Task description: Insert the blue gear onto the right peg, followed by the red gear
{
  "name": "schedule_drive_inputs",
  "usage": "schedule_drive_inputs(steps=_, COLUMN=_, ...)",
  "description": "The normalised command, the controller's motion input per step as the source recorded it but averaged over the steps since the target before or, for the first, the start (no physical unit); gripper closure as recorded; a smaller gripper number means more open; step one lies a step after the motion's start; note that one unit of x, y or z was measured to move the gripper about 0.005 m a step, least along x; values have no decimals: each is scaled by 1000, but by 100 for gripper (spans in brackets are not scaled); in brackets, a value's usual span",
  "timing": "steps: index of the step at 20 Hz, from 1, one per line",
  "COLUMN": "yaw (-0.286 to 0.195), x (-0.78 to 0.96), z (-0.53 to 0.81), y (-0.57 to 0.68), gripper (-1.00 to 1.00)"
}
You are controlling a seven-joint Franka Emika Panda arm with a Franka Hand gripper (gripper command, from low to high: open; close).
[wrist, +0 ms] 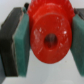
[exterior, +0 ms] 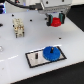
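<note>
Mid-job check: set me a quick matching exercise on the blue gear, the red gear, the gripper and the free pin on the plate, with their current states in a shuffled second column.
Things:
1. blue gear
2. red gear
3. gripper
4. free pin

States:
A. upright on the grey plate, carrying nothing
B. held above the table, between green pads
C. lying on the grey plate, toward the exterior view's right
D. shut on a gear

Pairs: 1-C, 2-B, 3-D, 4-A

No legible text or markings anywhere.
</note>
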Motion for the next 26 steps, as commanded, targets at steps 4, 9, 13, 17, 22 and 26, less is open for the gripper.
schedule_drive_inputs(steps=4, yaw=0, x=811, z=262, y=-128, gripper=100)
schedule_drive_inputs(steps=9, yaw=0, x=798, z=222, y=-135, gripper=100)
schedule_drive_inputs(steps=13, yaw=0, x=784, z=189, y=-142, gripper=100)
schedule_drive_inputs(steps=17, yaw=0, x=752, z=145, y=-175, gripper=100)
schedule_drive_inputs(steps=22, yaw=0, x=653, z=68, y=-197, gripper=100)
schedule_drive_inputs(steps=26, yaw=0, x=376, z=-14, y=-216, gripper=100)
